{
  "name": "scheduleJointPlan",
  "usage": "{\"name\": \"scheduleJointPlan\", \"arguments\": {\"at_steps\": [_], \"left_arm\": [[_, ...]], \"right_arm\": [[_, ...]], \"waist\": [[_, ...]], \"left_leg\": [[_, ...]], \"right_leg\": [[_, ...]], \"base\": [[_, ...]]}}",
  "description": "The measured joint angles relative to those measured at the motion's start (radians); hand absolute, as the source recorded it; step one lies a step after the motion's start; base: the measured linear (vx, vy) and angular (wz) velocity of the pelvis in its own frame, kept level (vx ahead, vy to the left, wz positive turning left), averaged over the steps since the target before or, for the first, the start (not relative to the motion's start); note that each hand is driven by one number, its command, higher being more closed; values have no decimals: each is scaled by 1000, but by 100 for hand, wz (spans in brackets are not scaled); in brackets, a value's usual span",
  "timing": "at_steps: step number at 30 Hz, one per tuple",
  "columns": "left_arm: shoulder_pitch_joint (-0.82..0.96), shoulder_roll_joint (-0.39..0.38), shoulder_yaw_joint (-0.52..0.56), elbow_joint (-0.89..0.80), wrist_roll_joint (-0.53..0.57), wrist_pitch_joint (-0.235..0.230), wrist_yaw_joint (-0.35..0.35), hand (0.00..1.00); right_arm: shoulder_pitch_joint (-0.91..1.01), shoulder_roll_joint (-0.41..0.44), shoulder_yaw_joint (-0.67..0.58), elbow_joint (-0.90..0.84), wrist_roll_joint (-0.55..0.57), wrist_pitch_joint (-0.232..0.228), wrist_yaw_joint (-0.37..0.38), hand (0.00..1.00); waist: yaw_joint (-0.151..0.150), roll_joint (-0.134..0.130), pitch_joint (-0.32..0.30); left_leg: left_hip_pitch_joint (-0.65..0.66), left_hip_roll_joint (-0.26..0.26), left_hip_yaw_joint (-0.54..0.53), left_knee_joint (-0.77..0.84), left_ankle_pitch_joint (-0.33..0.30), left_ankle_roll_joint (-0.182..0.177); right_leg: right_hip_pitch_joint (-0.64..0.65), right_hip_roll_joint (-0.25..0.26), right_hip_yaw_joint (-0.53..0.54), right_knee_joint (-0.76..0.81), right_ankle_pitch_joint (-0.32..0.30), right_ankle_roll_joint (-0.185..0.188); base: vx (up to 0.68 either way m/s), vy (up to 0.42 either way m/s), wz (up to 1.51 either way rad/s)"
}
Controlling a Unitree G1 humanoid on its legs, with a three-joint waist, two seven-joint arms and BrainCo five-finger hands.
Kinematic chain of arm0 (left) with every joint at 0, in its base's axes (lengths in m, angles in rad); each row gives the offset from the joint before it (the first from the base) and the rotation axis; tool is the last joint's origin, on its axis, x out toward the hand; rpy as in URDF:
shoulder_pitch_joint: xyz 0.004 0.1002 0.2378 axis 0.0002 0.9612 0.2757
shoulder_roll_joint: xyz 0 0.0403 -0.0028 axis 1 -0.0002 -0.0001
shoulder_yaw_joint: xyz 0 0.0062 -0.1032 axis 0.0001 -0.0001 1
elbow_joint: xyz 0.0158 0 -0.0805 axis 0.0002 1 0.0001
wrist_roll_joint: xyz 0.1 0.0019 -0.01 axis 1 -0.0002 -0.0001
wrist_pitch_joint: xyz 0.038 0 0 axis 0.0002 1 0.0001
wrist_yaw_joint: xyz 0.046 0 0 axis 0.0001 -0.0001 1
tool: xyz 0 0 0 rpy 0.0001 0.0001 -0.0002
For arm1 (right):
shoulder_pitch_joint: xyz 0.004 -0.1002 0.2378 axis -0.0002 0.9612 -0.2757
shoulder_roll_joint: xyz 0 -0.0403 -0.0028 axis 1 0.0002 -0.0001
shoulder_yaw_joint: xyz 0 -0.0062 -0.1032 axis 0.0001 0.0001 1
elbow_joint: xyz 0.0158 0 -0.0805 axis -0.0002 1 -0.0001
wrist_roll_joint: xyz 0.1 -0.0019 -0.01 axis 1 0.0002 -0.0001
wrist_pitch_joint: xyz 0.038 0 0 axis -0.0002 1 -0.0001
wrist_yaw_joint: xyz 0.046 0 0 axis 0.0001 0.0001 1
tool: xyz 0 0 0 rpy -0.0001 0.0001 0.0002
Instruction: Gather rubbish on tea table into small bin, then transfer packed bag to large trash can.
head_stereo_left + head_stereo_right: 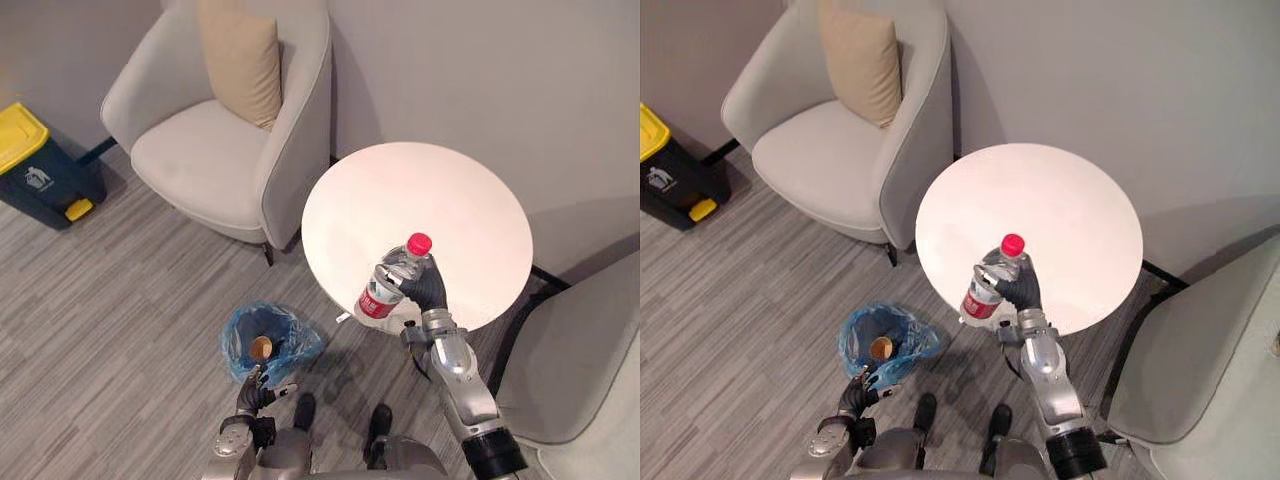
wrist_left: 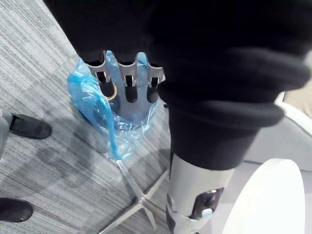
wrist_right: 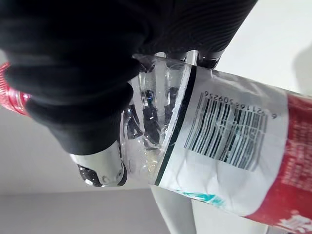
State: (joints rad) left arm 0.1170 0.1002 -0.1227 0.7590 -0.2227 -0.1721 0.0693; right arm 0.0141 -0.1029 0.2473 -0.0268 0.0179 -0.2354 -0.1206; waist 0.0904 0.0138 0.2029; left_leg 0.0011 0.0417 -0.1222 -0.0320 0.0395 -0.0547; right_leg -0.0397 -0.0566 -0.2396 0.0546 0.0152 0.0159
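— Head camera first: the arms?
— The right hand (image 1: 428, 287) is raised at the tea table's (image 1: 450, 190) near rim, curled round a red-capped bottle (image 1: 385, 288). The left hand (image 1: 252, 392) hangs low beside the small bin (image 1: 240, 352).
— Left wrist?
— Fingers (image 2: 127, 81) are straight and apart above the blue bag (image 2: 95, 109). Something brown is inside, perhaps a cup.
— Right wrist?
— The thumb (image 3: 100, 168) is clamped on the bottle's clear wall, beside the label (image 3: 229, 131).

A lounge or living-room sitting corner: a round white tea table (image 1: 450, 190) spreads under and beyond the fingers of the right hand (image 1: 428, 287), a pale upholstered armchair (image 1: 200, 150) with a beige cushion (image 1: 240, 60) stands well beyond them to the left, and a second armchair (image 1: 575, 350) sits just to their right. Grey plank flooring (image 1: 100, 300) and a plain wall (image 1: 450, 70) surround them.
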Motion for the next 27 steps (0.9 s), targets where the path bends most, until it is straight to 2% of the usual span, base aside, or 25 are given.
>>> {"name": "scheduleJointPlan", "arguments": {"at_steps": [8,13,17,18,20,21,23,24,25,26,27], "left_arm": [[26,1,-4,59,0,0,1,0],[41,-1,-26,76,-1,-2,1,0],[39,-4,-36,77,-2,-13,1,0],[40,-4,-36,77,-2,-13,2,0],[44,-6,-32,76,-2,-14,2,0],[45,-8,-32,76,-2,-15,3,0],[47,-17,-33,77,-2,-15,3,0],[53,-20,-39,77,-1,-15,3,0],[59,-20,-41,76,-1,-17,3,0],[60,-20,-41,77,-1,-28,3,0],[61,-18,-42,77,-1,-30,3,0]], "right_arm": [[65,4,18,-45,-68,-17,17,100],[73,-27,30,-80,-68,-30,16,100],[68,-65,30,-81,-68,-33,5,100],[65,-78,29,-81,-68,-33,2,100],[60,-89,31,-81,-69,-32,-10,100],[45,-99,30,-81,-69,-32,-13,100],[28,-114,24,-80,-69,-33,-17,100],[26,-114,9,-80,-69,-32,-29,100],[26,-114,0,-79,-69,-32,-32,100],[27,-114,-5,-79,-70,-32,-32,100],[28,-112,-5,-80,-72,-32,-32,100]], "waist": [[-13,5,-42],[-21,30,-64],[-18,35,-66],[-17,37,-64],[-16,37,-64],[-21,43,-66],[-21,46,-67],[-23,57,-71],[-22,58,-72],[-21,60,-73],[-21,55,-74]], "left_leg": [[12,9,14,10,-13,-4],[12,9,-11,12,-13,-4],[-57,-8,-70,73,-12,-3],[-72,-7,-54,79,-21,11],[-78,32,126,85,-55,116],[-77,62,257,85,-69,146],[-92,103,407,120,-72,150],[-99,127,477,152,-69,146],[-95,129,482,153,-62,136],[-92,125,467,147,-33,89],[-86,115,459,142,-33,81]], "right_leg": [[56,20,11,-84,40,6],[81,24,-14,-108,44,6],[79,19,-93,-105,34,-1],[78,17,-115,-99,27,-6],[81,2,-156,-78,16,-5],[82,-23,-194,-57,3,-5],[81,-46,-247,-41,-9,-3],[84,-61,-283,-7,-38,17],[88,-67,-293,8,-48,24],[99,-80,-309,33,-66,41],[106,-88,-317,39,-73,51]], "base": [[-44,-11,-6],[-15,-21,14],[-19,-13,55],[-35,8,70],[-2,1,75],[48,35,89],[102,129,92],[101,124,86],[124,150,80],[59,80,42],[137,146,48]]}}
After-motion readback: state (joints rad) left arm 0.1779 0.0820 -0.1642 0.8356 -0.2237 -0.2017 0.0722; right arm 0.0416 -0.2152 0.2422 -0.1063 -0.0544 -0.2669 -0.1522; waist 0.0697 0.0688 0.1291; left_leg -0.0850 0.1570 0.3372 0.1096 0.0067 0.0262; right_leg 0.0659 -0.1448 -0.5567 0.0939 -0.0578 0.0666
